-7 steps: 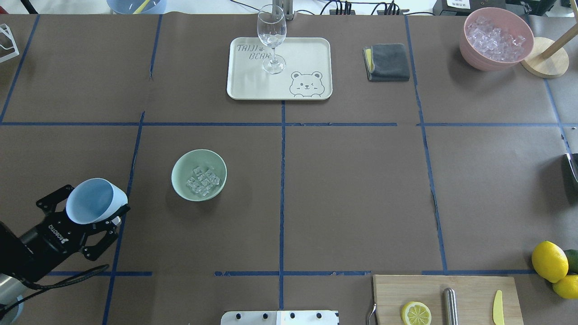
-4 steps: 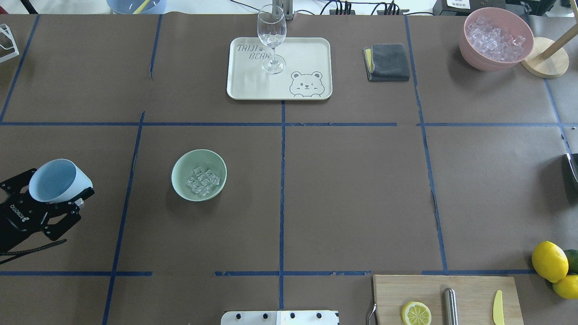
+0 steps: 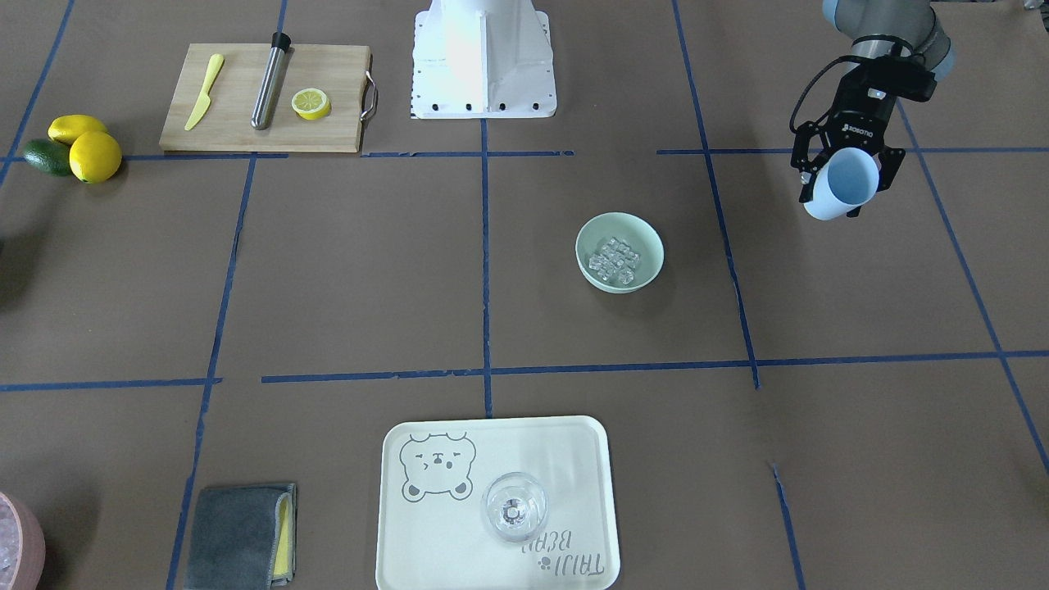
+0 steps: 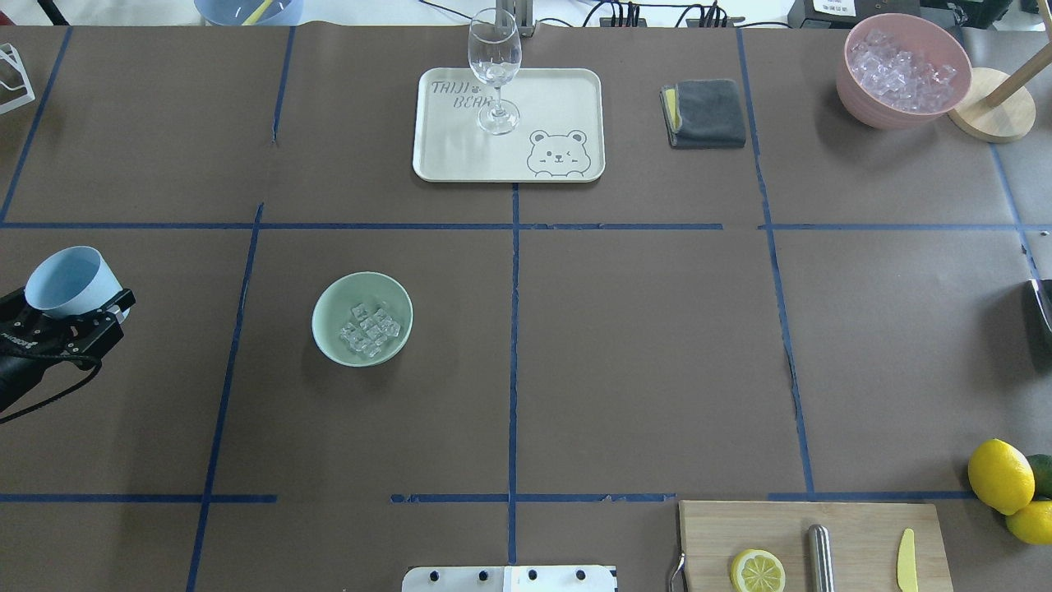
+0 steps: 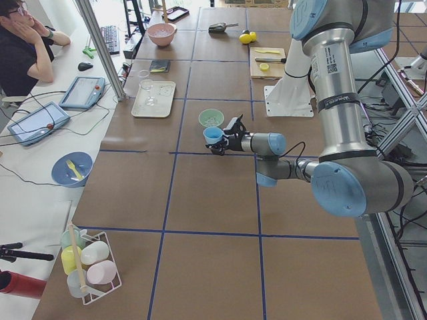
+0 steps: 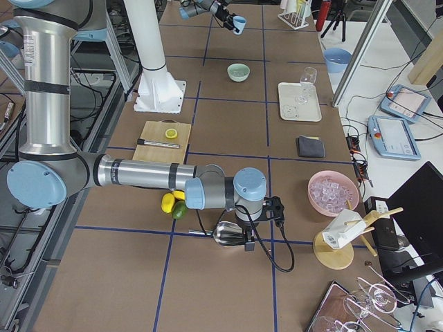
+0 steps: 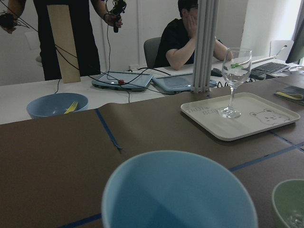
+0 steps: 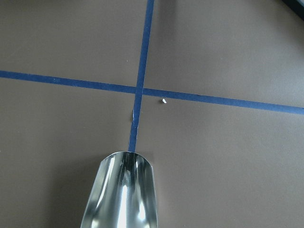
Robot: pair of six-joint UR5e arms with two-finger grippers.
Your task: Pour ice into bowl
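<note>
The left gripper point(image 3: 850, 166) is closed on the light blue cup point(image 3: 841, 195), which is held almost upright above the table. No ice is seen inside the cup in the left wrist view. The ice point(image 4: 371, 329) is already lying in the bowl point(image 4: 328, 306), as a small heap of clear cubes. The bowl stands in the left half of the table, at middle depth, and the cup is well apart from it, further to the left.

The pouring seems to be finished, and the step in hand is judged to be the putting away of the empty cup. For this, the cup should be kept upright and lowered until its base lies flat on the paper. Only then should the fingers be opened and the gripper lifted straight up, so that the cup is not tipped over.

The right gripper point(image 6: 257, 213) is seen only from the side, near a metal scoop point(image 8: 121, 192). It is open.

The table is covered with brown paper point(image 4: 641, 345) divided by blue tape lines. At the far side a tray point(image 4: 567, 90) with a wine glass point(image 4: 496, 70), a grey cloth point(image 4: 708, 113) and a pink container point(image 4: 855, 94) are placed. At the near right a cutting board point(image 4: 855, 534) and lemons point(image 4: 999, 475) are found. Beyond the far edge a white desk with tablets point(image 5: 83, 90) is seen, where a person point(image 5: 23, 53) is seated.
</note>
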